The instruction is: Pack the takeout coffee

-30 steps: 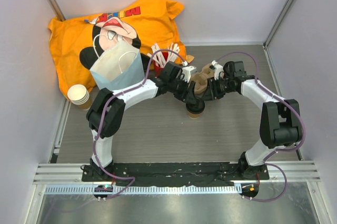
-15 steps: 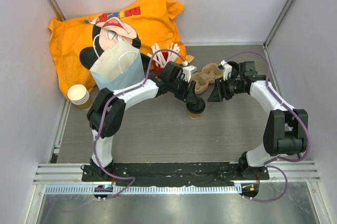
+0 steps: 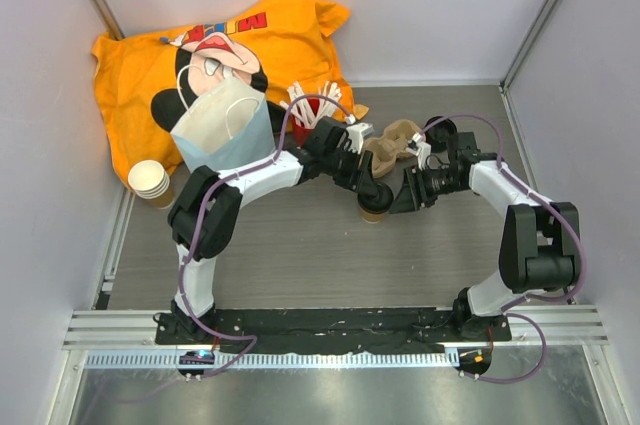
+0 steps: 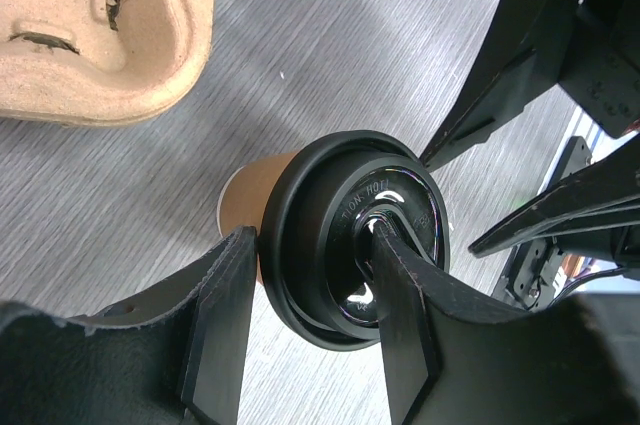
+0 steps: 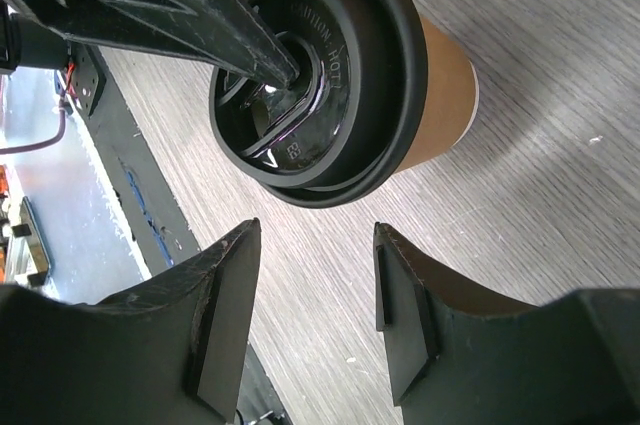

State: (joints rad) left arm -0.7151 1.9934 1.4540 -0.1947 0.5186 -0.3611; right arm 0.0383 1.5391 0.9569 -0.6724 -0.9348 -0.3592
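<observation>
The coffee cup (image 3: pixel 373 207) stands upright mid-table (image 3: pixel 300 255), just in front of the cardboard carrier (image 3: pixel 395 137). The left gripper (image 4: pixel 312 245) is on it, about half open, one jaw outside the rim of the black lid (image 4: pixel 345 195), the other pressed into its recessed top: a pinch on the lid edge only. The right gripper (image 5: pixel 315 235) hangs just beside, jaws apart, empty. It's probably a light cup with soft paper walls. That lid could pop, so a gentle hold around the brown body looks safer.

Grey wood-grain table (image 3: pixel 300 255): orange cloth (image 3: pixel 140 65), stacked paper cups (image 3: pixel 150 181), pulp carrier (image 3: pixel 398 137), takeout coffee (image 3: pixel 373 207) standing.
</observation>
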